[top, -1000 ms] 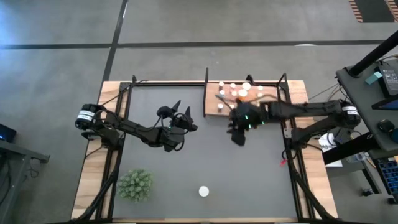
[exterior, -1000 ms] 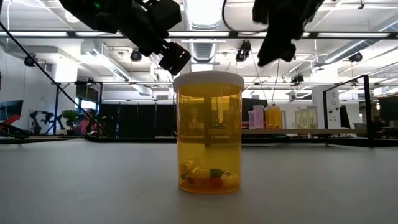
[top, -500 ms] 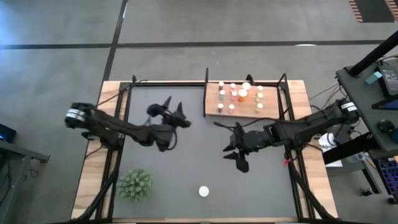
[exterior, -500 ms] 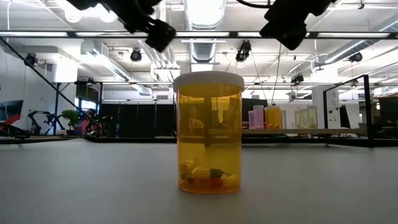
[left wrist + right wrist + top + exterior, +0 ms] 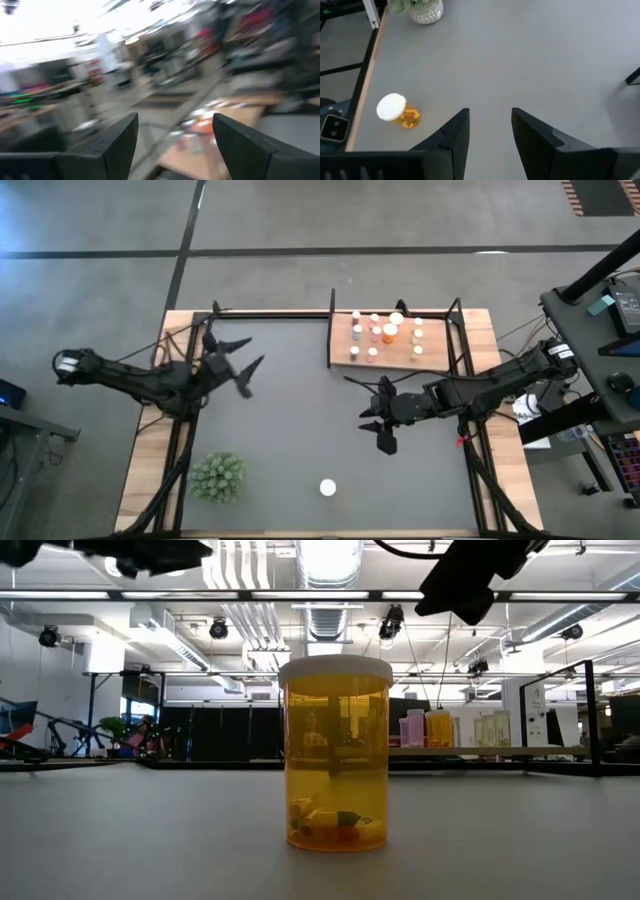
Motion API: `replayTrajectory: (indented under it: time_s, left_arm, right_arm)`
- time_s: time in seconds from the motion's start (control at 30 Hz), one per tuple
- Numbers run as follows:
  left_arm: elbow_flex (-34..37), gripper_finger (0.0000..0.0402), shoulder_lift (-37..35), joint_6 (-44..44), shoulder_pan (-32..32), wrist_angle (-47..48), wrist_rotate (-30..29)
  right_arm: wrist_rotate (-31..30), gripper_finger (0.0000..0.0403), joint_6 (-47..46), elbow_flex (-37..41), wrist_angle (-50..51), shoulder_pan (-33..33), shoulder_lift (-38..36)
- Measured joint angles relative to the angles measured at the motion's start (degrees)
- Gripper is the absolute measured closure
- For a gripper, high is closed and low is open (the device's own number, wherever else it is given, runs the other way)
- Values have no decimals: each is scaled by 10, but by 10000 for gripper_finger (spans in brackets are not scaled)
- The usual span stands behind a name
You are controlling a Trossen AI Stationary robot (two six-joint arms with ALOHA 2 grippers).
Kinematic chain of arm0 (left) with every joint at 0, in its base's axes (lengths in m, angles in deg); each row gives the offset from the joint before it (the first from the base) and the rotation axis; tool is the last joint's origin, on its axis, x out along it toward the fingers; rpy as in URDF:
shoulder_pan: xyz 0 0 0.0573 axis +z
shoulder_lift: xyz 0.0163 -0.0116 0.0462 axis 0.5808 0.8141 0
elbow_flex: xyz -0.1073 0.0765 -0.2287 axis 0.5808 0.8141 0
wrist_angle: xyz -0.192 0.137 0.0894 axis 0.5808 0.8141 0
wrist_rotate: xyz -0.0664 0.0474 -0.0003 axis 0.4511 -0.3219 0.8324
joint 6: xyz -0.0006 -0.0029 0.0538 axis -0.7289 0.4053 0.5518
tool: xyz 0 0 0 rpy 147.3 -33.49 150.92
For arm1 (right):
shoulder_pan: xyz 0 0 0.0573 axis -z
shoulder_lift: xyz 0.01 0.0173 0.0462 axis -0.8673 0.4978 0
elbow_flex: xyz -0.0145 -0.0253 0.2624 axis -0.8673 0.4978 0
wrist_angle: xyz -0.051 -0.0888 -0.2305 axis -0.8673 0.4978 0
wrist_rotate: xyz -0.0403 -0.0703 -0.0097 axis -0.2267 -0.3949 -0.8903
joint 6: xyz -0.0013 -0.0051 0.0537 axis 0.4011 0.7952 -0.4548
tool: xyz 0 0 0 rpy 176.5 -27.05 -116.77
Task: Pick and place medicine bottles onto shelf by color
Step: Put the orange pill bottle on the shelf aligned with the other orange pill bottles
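A light wooden bench (image 5: 150, 470) seen from above is mostly covered by a dark grey rectangular mat (image 5: 300, 430), framed by thin black metal rails. At the far right corner of the mat sits a flat light-brown wooden shelf (image 5: 342, 352) with black posts, carrying a cluster of small white-capped medicine bottles (image 5: 385, 332). Near the front edge stands one translucent orange bottle with a white cap (image 5: 328, 488). To its left sits a spiky green plant in a pale pot (image 5: 218, 477).
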Motion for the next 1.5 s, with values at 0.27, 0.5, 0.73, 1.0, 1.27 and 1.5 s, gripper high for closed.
replayTrajectory:
  time_s: [0.27,0.5,0.73,1.0,1.27,1.5]
  left_arm:
    - [119,162,-153,-104,0,14,204]
    - [196,162,-198,-137,0,2,349]
    - [264,162,-218,-137,0,-90,229]
    - [269,162,-218,-136,0,-91,53]
    - [269,162,-192,-136,0,-91,52]
    - [269,162,-168,-136,0,-92,52]
  right_arm:
    - [-14,266,4,1,-4,0,0]
    - [-14,266,26,1,-39,0,14]
    - [-14,266,54,1,-66,0,59]
    - [-14,266,72,1,-85,0,88]
    - [-14,266,90,1,-119,0,102]
    - [-13,265,107,-5,-121,0,106]
